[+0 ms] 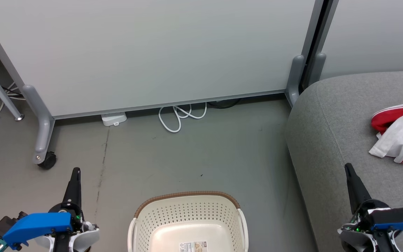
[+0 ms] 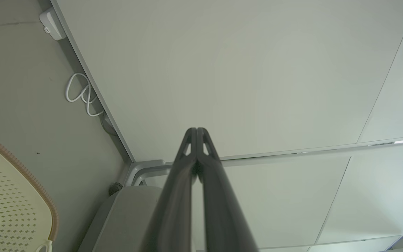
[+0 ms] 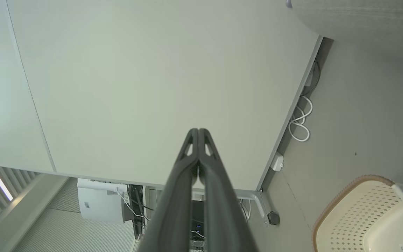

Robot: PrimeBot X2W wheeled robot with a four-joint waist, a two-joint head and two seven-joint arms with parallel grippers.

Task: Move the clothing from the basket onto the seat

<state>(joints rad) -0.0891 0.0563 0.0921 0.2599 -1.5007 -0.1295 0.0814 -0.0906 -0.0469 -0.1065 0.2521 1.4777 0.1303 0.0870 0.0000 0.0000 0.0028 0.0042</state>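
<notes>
where head view looks, clothing [image 1: 402, 131] on seat [image 1: 327, 133], basket [image 1: 187, 213] near

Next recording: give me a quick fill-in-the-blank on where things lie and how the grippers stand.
1. The basket stands on the ____.
2. The clothing lies on the ____.
3. The left gripper and right gripper are both ____.
Missing words: floor; seat; shut.

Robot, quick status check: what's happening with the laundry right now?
Left claw shut, right claw shut, both holding nothing. Red-and-white clothing lies on the grey seat; basket shows bare bottom. White cable by partition, off the path.
</notes>
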